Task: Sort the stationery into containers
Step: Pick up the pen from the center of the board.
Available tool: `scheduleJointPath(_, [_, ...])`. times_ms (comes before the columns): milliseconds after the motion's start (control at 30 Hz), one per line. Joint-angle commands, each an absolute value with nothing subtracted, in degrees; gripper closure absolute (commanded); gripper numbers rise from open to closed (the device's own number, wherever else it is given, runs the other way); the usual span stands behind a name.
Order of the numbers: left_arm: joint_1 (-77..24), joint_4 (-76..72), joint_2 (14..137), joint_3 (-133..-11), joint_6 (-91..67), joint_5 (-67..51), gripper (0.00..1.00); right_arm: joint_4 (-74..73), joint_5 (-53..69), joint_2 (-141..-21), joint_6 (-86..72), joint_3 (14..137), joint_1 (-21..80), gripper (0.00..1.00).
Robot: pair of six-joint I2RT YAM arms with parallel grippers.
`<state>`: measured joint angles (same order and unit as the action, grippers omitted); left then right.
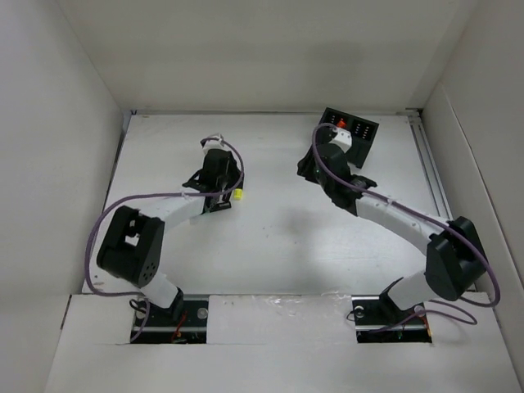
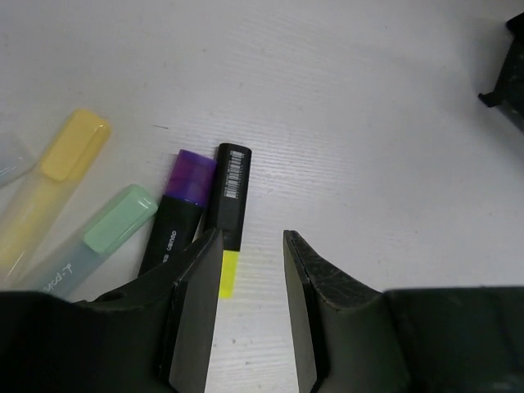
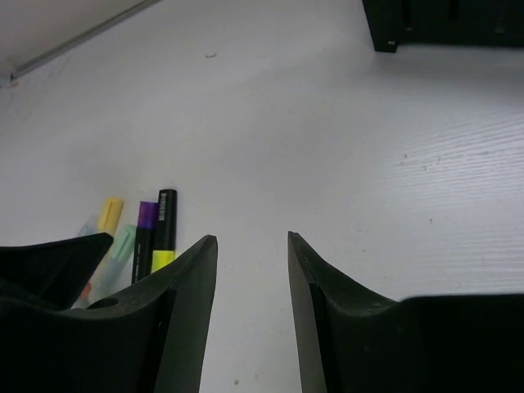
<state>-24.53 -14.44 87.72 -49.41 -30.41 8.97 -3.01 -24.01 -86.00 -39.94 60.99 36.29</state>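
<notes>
my left gripper (image 2: 251,239) hangs open and empty over the pens, well to the left of the black box (image 1: 352,131). the black pen with the yellow tip (image 2: 230,192) lies under my far-from-box finger, not between the 2. i'd judge it best to shift away from the box to centre it, keep clear of the purple-capped pen (image 2: 187,184) just beside it, then descend. my right gripper (image 3: 250,239), near the box, is open too.

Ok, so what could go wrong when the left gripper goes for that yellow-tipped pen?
The yellow-tipped pen lies tight beside the purple-capped pen, so the open left gripper might pinch or nudge both. Its gap also sits off to the pen's side, so closing could push the pen away rather than grip it.
</notes>
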Motion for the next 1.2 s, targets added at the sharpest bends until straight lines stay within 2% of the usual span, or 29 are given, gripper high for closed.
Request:
scheduleJointPath(0, [-24.8,-10.6,92.5,-53.3,-28.2,9.1,0.68,-2.3,-20.0,-81.5,-41.6,59.0,34.5,0.54])
scheduleJointPath(33, [-24.8,-10.6,93.5,-54.3,-27.7,9.1,0.65,-2.3,-19.5,-81.0,-41.6,57.8,33.6,0.54])
scheduleJointPath(133, [-25.3,-9.4,97.0,-56.2,-27.1,7.6,0.64,-1.8,-17.0,-80.2,-41.1,57.3,31.8,0.54])
scheduleJointPath(233, [-27.0,-7.5,98.6,-58.3,-26.5,12.4,0.63,-1.8,-15.6,-80.2,-41.0,57.3,31.0,0.53])
scheduleJointPath(367, [-27.0,-7.5,100.4,-58.8,-26.5,11.9,0.6,-1.2,-14.1,-80.2,-41.0,57.3,31.0,0.52])
scheduleJointPath(733, [-27.0,-5.4,107.0,-60.5,-25.9,14.1,0.63,-1.2,-14.1,-79.7,-41.0,56.8,31.0,0.52])
scheduleJointPath(833, [-27.5,-5.4,107.7,-61.0,-25.9,14.1,0.72,-1.2,-14.1,-79.7,-41.0,56.8,31.0,0.49])
scheduleJointPath(867, [-28.3,-5.4,108.2,-61.0,-25.9,14.8,0.81,-1.2,-13.3,-79.7,-41.0,56.8,31.0,0.48])
scheduleJointPath(967, [-29.7,-5.4,108.2,-61.0,-25.9,16.1,1.0,-0.7,-12.6,-79.7,-41.0,56.8,30.5,0.44])
scheduleJointPath(1167, [-33.8,-8.3,101.9,-59.6,-25.3,14.3,1.0,-0.7,-9.4,-78.1,-41.0,56.3,29.4,0.24])
